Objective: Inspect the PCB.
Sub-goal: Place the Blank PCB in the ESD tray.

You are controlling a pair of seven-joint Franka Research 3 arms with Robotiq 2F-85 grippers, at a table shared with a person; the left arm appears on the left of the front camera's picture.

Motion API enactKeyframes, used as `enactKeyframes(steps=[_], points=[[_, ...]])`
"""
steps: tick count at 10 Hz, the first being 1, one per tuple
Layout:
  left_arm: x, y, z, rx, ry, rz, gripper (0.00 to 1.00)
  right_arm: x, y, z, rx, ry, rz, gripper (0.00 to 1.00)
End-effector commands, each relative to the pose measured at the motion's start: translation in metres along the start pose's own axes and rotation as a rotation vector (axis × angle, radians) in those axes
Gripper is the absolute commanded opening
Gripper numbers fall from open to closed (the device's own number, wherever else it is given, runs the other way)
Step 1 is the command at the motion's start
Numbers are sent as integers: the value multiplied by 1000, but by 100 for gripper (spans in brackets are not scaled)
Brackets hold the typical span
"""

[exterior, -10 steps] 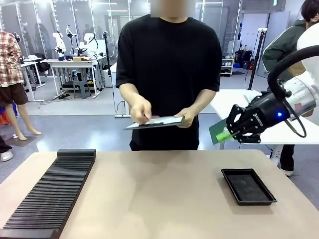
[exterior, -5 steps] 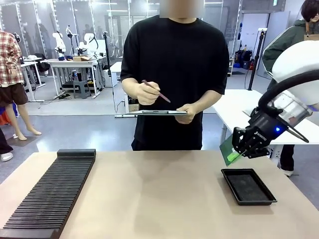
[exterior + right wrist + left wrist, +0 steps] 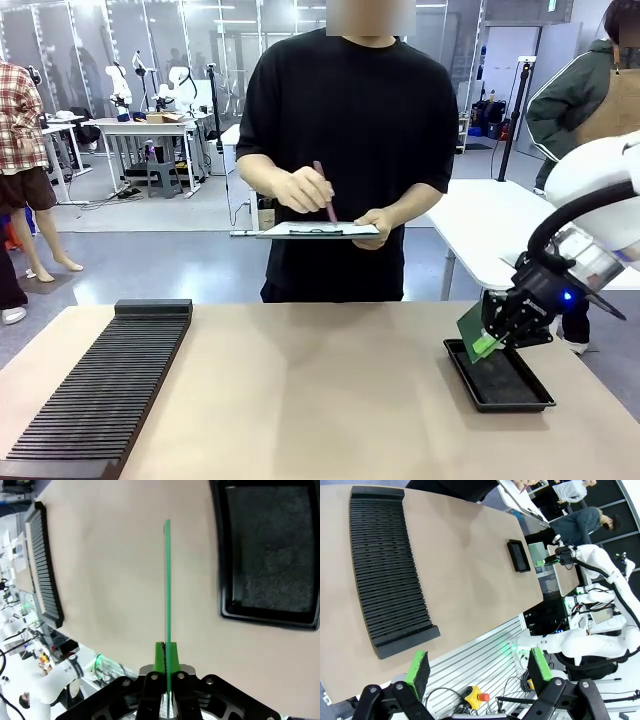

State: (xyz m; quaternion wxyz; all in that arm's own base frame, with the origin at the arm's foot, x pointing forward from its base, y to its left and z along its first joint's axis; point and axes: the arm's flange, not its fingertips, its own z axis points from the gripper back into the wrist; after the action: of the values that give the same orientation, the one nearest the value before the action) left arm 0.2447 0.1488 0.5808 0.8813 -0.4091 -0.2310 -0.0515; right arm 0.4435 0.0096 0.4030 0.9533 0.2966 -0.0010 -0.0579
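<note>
The PCB (image 3: 471, 325), a thin green board, is tilted in the air just above the left side of the black tray (image 3: 498, 376). My right gripper (image 3: 492, 338) is shut on its lower edge. In the right wrist view the PCB (image 3: 166, 580) shows edge-on, rising from between the shut fingers of my right gripper (image 3: 166, 656), with the tray (image 3: 270, 550) to its right. My left gripper (image 3: 479, 665) hangs open high above the table's near edge, holding nothing. Far off in that view are the tray (image 3: 518, 555) and the PCB (image 3: 538, 561).
A long black slotted rack (image 3: 100, 390) lies along the table's left side, seen also from above (image 3: 390, 575). Across the table a person holds a clipboard (image 3: 320, 230) and puts a pen (image 3: 326, 192) to it. The table's middle is bare tan surface.
My right arm has carried the PCB down and to the right, from about waist height to just over the tray. The person lifted the pen and brought it back over the clipboard.
</note>
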Motion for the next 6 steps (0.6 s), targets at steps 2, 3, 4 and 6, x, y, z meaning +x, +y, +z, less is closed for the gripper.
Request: enactKeyframes(steps=[2,3,4,6], points=[[0,-1,0,16,11,2,100,15,-17,-31,-25,-42,21,3],[0,-1,0,16,11,2,100,19,-24,-38,-31,-48,19,3],[0,-1,0,16,11,2,100,21,-29,-42,-32,-49,16,3],[0,-1,0,16,11,2,100,26,-36,-50,-54,-50,7,3]])
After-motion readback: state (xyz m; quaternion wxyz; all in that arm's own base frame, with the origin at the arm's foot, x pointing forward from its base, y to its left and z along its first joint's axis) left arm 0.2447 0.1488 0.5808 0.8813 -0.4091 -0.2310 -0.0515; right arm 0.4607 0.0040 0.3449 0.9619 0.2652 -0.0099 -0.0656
